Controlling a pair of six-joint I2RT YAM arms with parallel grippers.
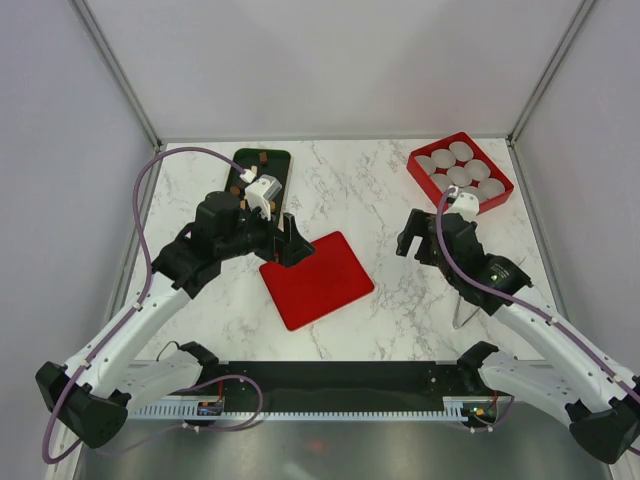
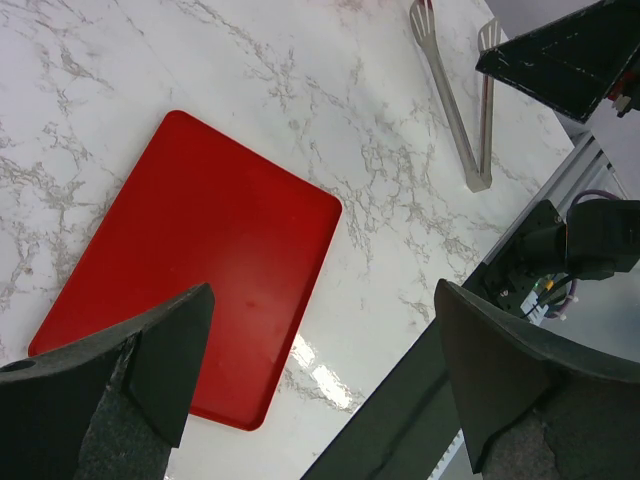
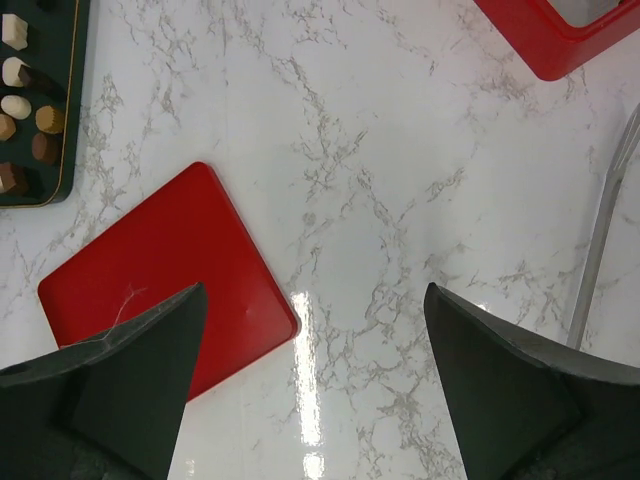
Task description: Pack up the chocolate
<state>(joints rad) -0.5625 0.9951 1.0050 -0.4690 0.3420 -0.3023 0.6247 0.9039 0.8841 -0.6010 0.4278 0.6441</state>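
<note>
Top external view: the chocolate (image 1: pixel 262 157), small brown and cream-white bites, sits in a dark green oblong tray (image 1: pixel 275 160) at the far left of the white marble table (image 1: pixel 350 190). The left arm's wrist hangs over the near end of that tray and hides part of it. In the right wrist view the candies (image 3: pixel 16 105) show more clearly, lined up along the tray's edge.

A flat red rectangular lid (image 1: pixel 315 280) lies on the marble near the middle, turned at an angle. At the far right stands a square red box (image 1: pixel 495 195) filled with white pleated paper cups (image 1: pixel 460 175). Thin metal tongs (image 1: pixel 462 312) lie on the table just beside the right forearm.

The left pincer (image 2: pixel 320 380) hovers over the far edge of the red lid, its jaws spread wide with nothing between them. The right pincer (image 3: pixel 310 390) hangs above bare marble between the lid and the tongs, likewise spread wide and holding nothing. Both are well apart from the chocolate.
</note>
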